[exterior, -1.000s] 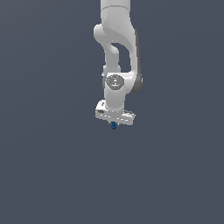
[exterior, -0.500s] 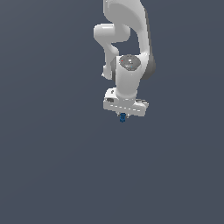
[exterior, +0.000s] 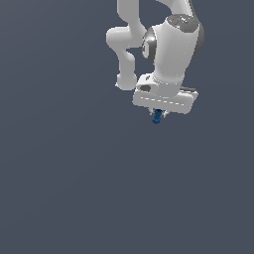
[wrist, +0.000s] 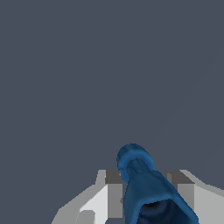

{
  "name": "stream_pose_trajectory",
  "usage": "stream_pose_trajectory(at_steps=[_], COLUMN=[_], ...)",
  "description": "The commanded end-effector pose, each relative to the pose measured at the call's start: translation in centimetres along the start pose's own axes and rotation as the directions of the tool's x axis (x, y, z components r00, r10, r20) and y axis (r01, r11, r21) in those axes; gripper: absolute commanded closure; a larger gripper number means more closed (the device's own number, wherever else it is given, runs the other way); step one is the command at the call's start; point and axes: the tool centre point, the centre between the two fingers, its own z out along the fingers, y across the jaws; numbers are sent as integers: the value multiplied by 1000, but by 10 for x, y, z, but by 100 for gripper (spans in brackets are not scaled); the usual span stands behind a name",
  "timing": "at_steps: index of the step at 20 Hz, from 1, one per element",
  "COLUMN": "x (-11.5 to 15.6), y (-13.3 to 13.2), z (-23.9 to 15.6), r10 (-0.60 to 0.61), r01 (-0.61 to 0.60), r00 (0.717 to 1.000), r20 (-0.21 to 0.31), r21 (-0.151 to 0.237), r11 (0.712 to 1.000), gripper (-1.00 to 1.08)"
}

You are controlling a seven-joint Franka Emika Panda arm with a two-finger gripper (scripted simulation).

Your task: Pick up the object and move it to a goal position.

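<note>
The object (exterior: 157, 118) is a small dark-blue ribbed cylinder sticking out below my white gripper (exterior: 158, 115), which is shut on it and carries it in the air, in the upper part of the exterior view. In the wrist view the object (wrist: 146, 188) fills the space between the two grey-white fingers (wrist: 103, 197), one finger on each side of it. Its upper part is hidden inside the hand in the exterior view.
A flat, featureless grey-blue surface (exterior: 74, 188) fills the background in both views. The white arm (exterior: 168, 44) rises out of the frame above the hand.
The arm has swung up and toward the exterior view's right, growing larger in the picture, with the blue object still held between the fingers.
</note>
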Motion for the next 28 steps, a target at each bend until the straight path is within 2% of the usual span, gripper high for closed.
stream_pose_trajectory(at_steps=[1,15,21,28], x=[-5,-21,-23,-24], y=[-15,-91,-109,-119], z=[-27,-156,-185,-201], r10=[1,0,0,0], r01=[-1,0,0,0], r00=[1000,1000,1000,1000], r20=[0,1,2,2], r21=[-1,1,2,2], r11=[1000,1000,1000,1000], gripper=[108,108,108,108])
